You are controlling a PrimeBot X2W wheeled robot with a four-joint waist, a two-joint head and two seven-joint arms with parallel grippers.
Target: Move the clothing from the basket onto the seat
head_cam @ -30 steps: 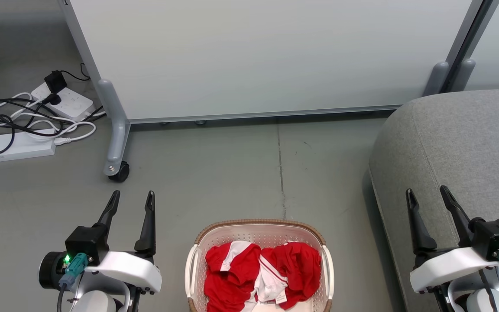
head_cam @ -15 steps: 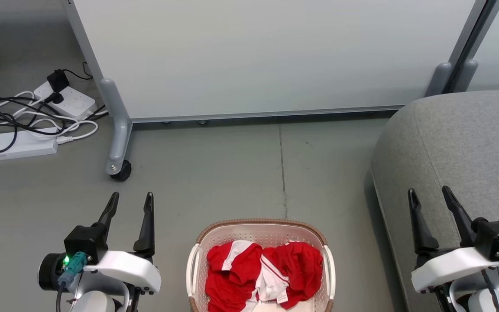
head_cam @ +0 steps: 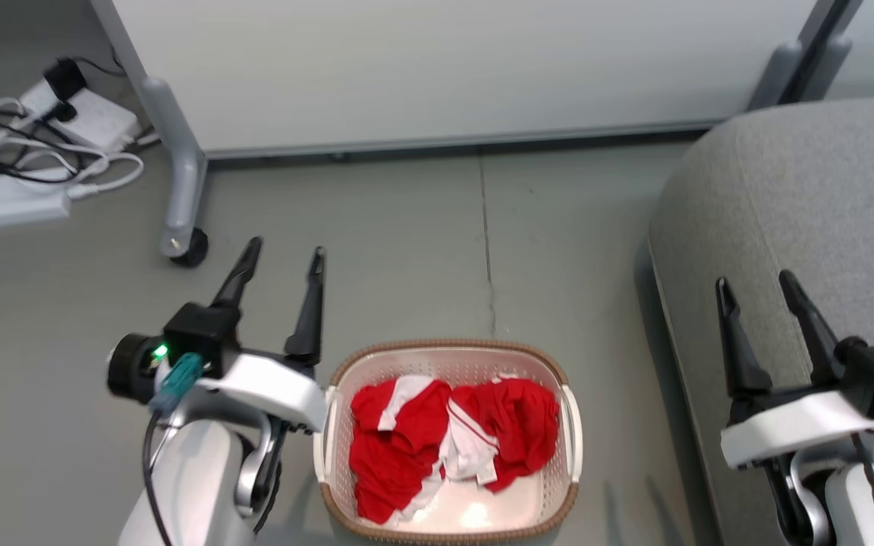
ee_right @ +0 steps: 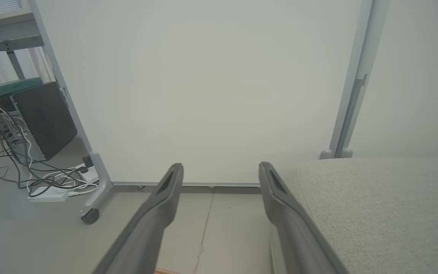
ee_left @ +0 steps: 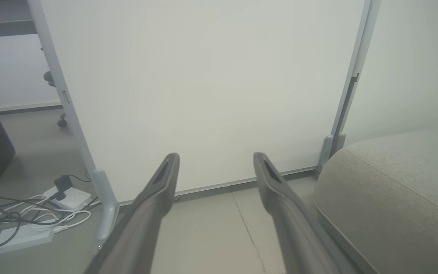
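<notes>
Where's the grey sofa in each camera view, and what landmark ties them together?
Head view: the seat takes the right side.
Left wrist view: the seat lies lower right.
Right wrist view: the seat lies lower right.
Shared landmark: the white partition panel, its right post beside the seat's far end.

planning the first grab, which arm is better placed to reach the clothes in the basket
Likely left. The open left gripper sits beside the basket holding the clothing; the open right gripper is off over the seat.

A tall white partition panel on grey castored legs [head_cam: 444, 68] is stood along the smooth grey floor's [head_cam: 407, 250] far edge. White power strips with tangled cables [head_cam: 8, 211] are laid at its far left corner.
</notes>
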